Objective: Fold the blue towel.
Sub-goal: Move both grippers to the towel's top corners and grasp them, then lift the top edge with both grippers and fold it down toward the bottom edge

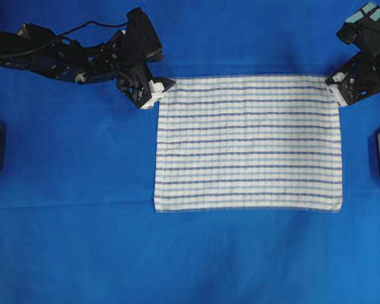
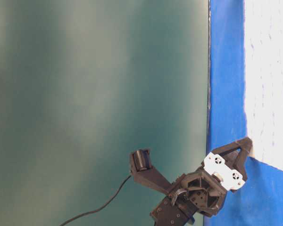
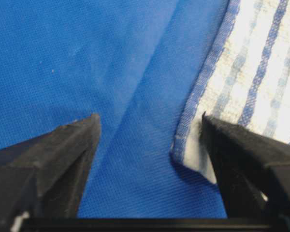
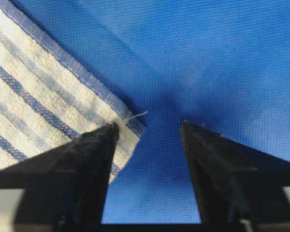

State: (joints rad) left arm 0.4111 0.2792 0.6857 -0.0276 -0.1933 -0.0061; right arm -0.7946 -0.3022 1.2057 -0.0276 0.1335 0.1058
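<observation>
Striped blue towel (image 1: 248,144) lay flat on the blue-covered worktop (image 1: 69,240). Left gripper (image 3: 150,140) and right gripper (image 4: 147,135) sat at its two far corners, jaws spread, gripping nothing. Only the wrist views showed one finger over each corner.

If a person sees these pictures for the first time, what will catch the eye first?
First the blue towel, white with blue stripes, lying flat and unfolded on the plain blue table cloth. Next, the two black grippers at its far corners: the left gripper at the upper left corner and the right gripper at the upper right, both with jaws open.
</observation>
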